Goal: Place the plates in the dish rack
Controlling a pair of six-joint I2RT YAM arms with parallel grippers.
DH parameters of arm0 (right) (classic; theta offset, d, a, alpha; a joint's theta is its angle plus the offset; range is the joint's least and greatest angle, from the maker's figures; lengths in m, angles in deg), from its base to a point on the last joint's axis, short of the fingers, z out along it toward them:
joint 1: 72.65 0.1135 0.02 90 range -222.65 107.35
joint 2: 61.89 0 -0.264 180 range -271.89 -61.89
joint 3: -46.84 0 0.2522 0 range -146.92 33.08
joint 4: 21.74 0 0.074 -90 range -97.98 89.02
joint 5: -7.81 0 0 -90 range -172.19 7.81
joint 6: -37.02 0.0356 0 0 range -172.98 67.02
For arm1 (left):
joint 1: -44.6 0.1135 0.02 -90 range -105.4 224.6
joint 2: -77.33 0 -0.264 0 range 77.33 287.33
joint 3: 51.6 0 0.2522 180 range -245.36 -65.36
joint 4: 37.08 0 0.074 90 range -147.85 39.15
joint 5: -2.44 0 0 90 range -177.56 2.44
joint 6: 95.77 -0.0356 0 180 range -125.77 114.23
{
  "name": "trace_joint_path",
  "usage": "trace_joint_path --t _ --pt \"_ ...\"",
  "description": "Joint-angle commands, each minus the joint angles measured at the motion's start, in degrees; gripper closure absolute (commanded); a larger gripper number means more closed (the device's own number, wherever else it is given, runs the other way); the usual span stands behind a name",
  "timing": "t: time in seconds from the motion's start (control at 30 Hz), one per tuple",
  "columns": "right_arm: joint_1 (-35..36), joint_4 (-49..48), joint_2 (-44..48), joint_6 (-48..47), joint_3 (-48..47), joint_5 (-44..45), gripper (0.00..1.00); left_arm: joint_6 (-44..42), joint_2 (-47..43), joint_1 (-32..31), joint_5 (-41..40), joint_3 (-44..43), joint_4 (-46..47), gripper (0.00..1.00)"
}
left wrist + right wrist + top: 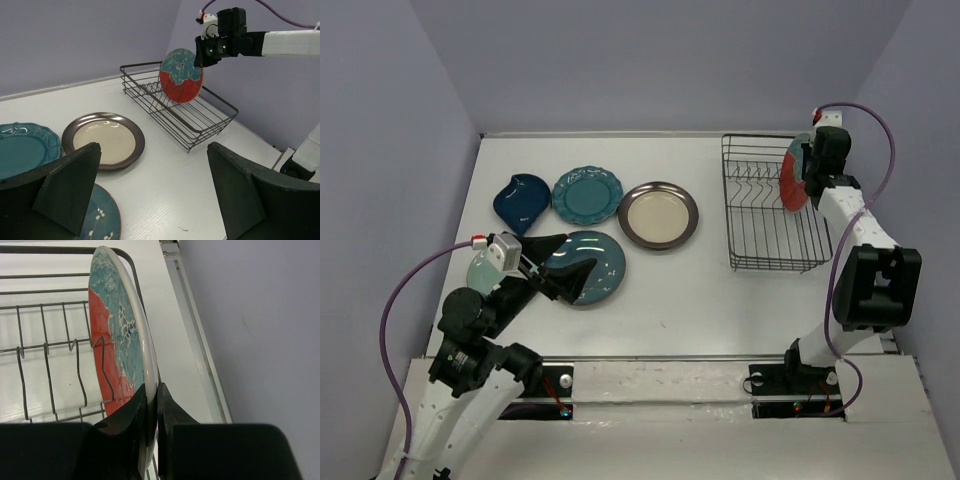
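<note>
My right gripper is shut on the rim of the red plate with teal flowers, holding it upright on edge over the right end of the black wire dish rack. In the right wrist view the fingers pinch the plate beside the upright tines. My left gripper is open and empty above the blue-grey plate. The pale green plate lies mostly hidden under my left arm. The scalloped teal plate, the cream plate with dark rim and the dark-blue leaf dish lie flat.
The left wrist view shows the cream plate, the scalloped teal plate, the blue-grey plate, the rack and the held red plate. Grey walls close in on the left, back and right of the table.
</note>
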Motion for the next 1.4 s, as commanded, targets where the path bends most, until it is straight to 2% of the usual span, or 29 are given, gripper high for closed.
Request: trace_joint_path --t 0.0,0.07,0.13,0.2,0.23,0.3,0.37,0.47,0.57,0.67,0.73,0.8,0.83,0.9,0.93,0.97,1.07,1.1,1.13,1.17,1.2,1.37 --pt "-1.9 -11.0 -1.9 -4.2 -4.2 -9.3 0.93 -0.6 0.7 0.3 -0.6 -2.5 1.4 0.01" --pt "-3.5 -10.7 -2.9 -4.2 -6.6 -10.8 0.93 -0.6 1.0 0.7 -0.6 -2.5 1.5 0.01" --pt "-4.8 -10.4 -4.1 -1.4 -8.5 -11.7 0.85 -0.6 1.1 0.8 -0.5 -2.5 1.5 0.01" --pt "-5.5 -9.4 -4.5 1.0 -9.7 -7.3 0.56 -0.5 1.4 0.9 -0.5 -2.4 1.5 0.01" --pt "-5.5 -9.1 -4.1 1.5 -10.3 -6.3 0.35 -0.5 1.7 0.9 -0.6 -2.4 1.5 0.01" --pt "-5.5 -8.2 -3.2 3.6 -11.4 -3.7 0.23 -0.4 1.9 1.0 -0.4 -2.4 1.5 0.01" --pt "-5.5 -4.9 -1.5 5.4 -14.2 -2.5 0.16 -0.2 2.2 1.1 -0.4 -2.4 1.9 0.01" --pt "-5.5 -0.2 1.6 9.7 -17.8 -3.2 0.13 0.2 2.3 1.5 -1.5 -2.4 1.9 0.01" --pt "-4.2 4.9 6.6 19.7 -17.5 -8.1 0.13 2.0 2.6 2.1 -4.3 -2.2 2.0 0.01" --pt "1.2 5.3 12.1 23.7 -12.3 -10.9 0.16 3.6 2.6 2.6 -7.3 -2.1 2.4 0.01" --pt "9.9 5.3 16.8 27.2 -6.5 -14.7 0.22 4.2 2.8 3.5 -8.1 -2.0 2.8 0.01" --pt "16.6 4.2 19.5 31.4 -1.6 -17.1 0.31 4.3 3.3 4.2 -8.8 -2.0 2.6 0.01" --pt "23.4 2.5 21.7 32.9 3.1 -17.7 0.43 4.3 3.6 4.3 -8.7 -2.2 2.2 0.01" --pt "30.3 0.8 23.3 37.2 7.1 -18.0 0.54 4.2 4.1 4.7 -8.8 -2.5 1.6 0.01" --pt "36.4 -1.5 23.5 38.7 10.9 -17.4 0.64 4.3 4.1 4.8 -9.3 -2.6 1.5 0.01" --pt "39.2 -3.0 23.5 43.3 13.0 -16.2 0.71 4.3 4.2 5.2 -9.6 -2.7 1.5 0.01" --pt "47.8 -12.1 19.6 49.5 18.0 -15.2 0.86 4.7 4.4 6.0 -10.1 -2.9 1.3 0.01" --pt "54.0 -13.7 17.8 51.1 19.5 -13.4 0.87 4.6 4.7 6.2 -10.4 -2.9 1.3 0.01" --pt "56.6 -15.0 15.7 53.5 19.6 -9.8 0.87 4.4 4.8 6.3 -10.8 -3.0 1.3 0.01" --pt "59.0 -16.1 13.5 55.2 19.3 -7.1 0.81 4.3 5.0 6.5 -11.0 -3.2 1.3 0.01" --pt "62.9 -18.2 9.4 58.7 19.3 -3.4 0.66 4.1 5.0 6.5 -11.7 -3.4 -0.2 0.01" --pt "66.2 -28.2 1.0 71.3 24.1 -0.3 0.31 3.9 5.1 6.4 -12.4 -3.4 -0.7 0.01"
